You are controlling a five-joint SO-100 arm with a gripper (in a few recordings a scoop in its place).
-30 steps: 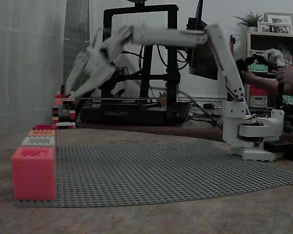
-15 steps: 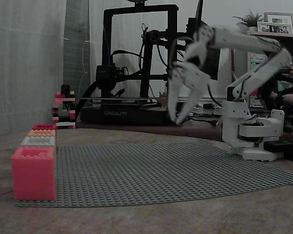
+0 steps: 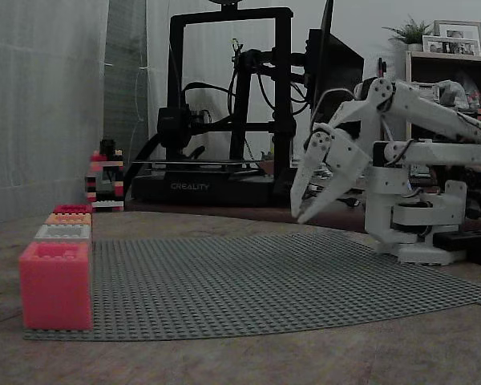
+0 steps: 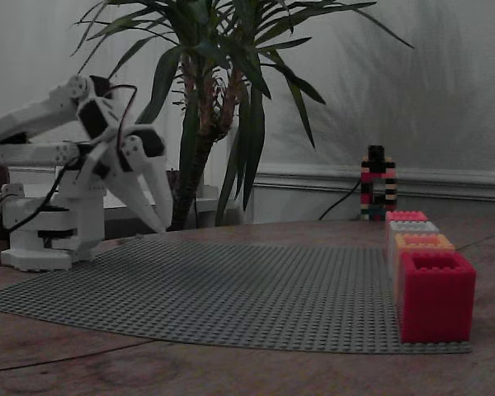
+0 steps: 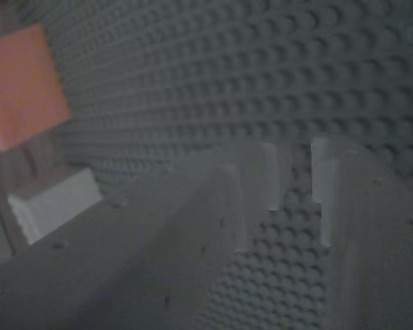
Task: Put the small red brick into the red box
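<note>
The white arm sits folded up near its base, with the hand (image 3: 305, 210) hanging above the grey studded baseplate (image 3: 264, 277) and pointing down at it. In both fixed views the fingers are shut with nothing between them, and the wrist view backs that up: two pale fingertips (image 5: 261, 180) with just bare studs underneath.

The red box (image 3: 55, 285) sits at the baseplate's front corner, left in one fixed view and right in the other (image 4: 436, 295). Behind it runs a row of more boxes: an orange box (image 4: 423, 242), a grey box (image 4: 412, 227) and a further red box (image 4: 405, 216). A little striped brick tower (image 4: 377, 183) stands past the end of that row on the counter (image 4: 231, 367).

As for the small red brick, I can't pick it out anywhere; it may be down inside a box, but the open tops are hidden from these low angles. There's a 3D printer (image 3: 224, 104) behind the counter and a big potted plant (image 4: 223, 91) on the other side.
</note>
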